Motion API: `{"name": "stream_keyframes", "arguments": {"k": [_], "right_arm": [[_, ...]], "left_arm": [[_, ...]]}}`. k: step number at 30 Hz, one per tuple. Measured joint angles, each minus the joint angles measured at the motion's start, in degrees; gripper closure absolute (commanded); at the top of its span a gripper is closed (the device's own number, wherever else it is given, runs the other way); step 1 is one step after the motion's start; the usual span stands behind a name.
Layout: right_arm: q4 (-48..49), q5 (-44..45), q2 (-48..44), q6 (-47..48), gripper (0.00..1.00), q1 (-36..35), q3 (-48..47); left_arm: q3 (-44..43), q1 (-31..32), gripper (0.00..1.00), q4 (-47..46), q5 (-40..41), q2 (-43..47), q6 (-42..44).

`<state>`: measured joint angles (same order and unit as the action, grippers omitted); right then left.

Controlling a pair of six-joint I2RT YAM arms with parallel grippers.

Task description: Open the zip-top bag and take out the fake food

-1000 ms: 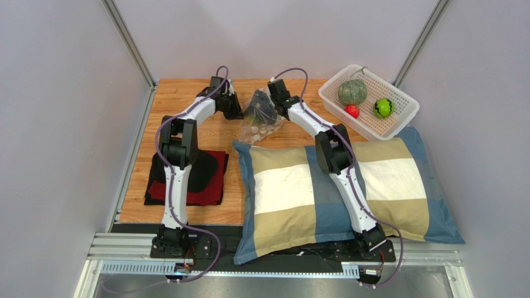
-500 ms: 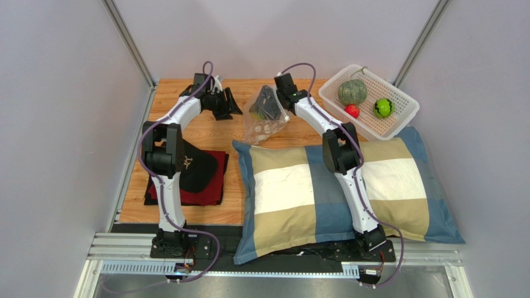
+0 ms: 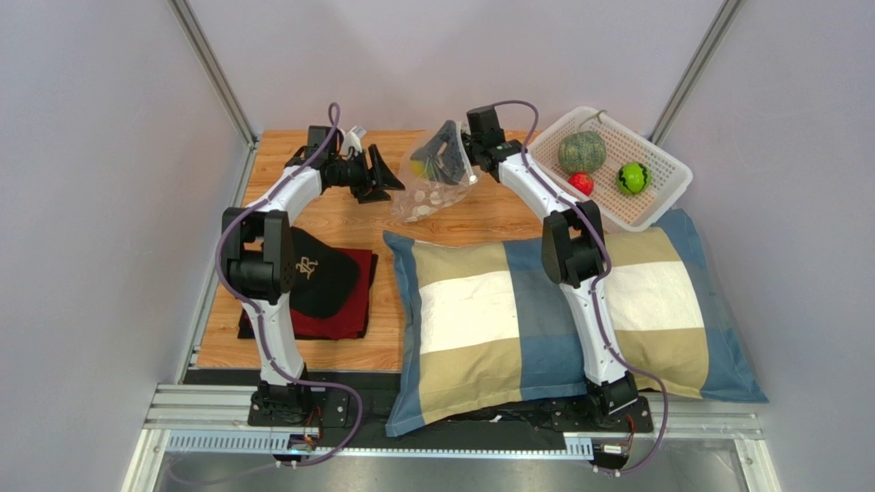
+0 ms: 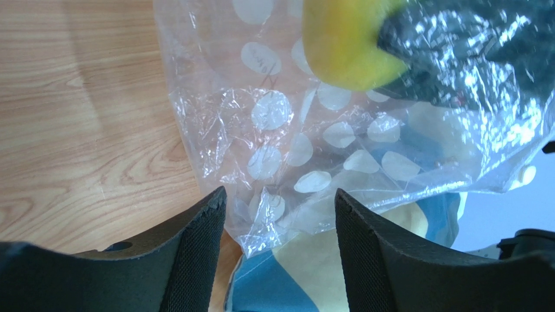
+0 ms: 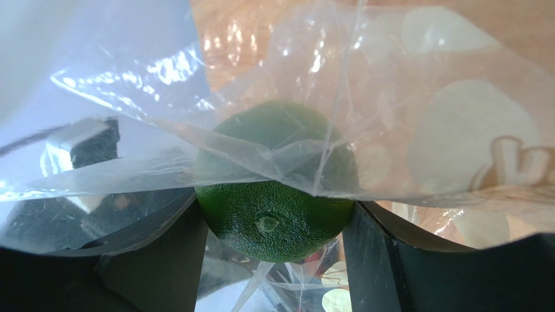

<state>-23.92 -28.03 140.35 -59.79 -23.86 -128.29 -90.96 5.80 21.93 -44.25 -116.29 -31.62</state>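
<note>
- The right gripper was closed around a green fruit, with one finger on each side of it.
- The clear dotted bag draped over that gripper and fruit. Its lower end hung near the far corner of the pillow, and I could not tell whether it touched the table.
- The left gripper was spread wide and empty, just beside the bag's lower edge.
- A netted melon, a red fruit and a bright green ball lay in the white basket.
</note>
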Motion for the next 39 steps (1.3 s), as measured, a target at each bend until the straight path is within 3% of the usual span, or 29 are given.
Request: {"name": "stream_keyframes", "arguments": {"k": [9,22,33,36,39], "right_arm": [[-0.2,-0.2,-0.4,-7.9,0.96,0.3,1.9],[1.0,-1.4,-1.0,-12.7,0.96,0.8,1.9],[1.8,-2.6,-2.1,-13.5,0.98,0.8,3.2],[1.9,-2.7,-3.1,-13.5,0.98,0.8,3.9],[2.2,-3.0,-4.1,-13.5,0.98,0.8,4.5]], "left_arm": [[4.5,0.1,0.23,-2.1,-2.1,8.0,2.4],[6.7,0.1,0.21,1.1,-0.6,8.0,4.0],[9.8,0.1,0.21,-1.6,-0.9,8.0,2.3],[10.7,0.1,0.26,-3.7,-1.7,7.8,0.9],[11.1,0.1,0.42,-5.9,-2.3,7.1,-1.1]]}}
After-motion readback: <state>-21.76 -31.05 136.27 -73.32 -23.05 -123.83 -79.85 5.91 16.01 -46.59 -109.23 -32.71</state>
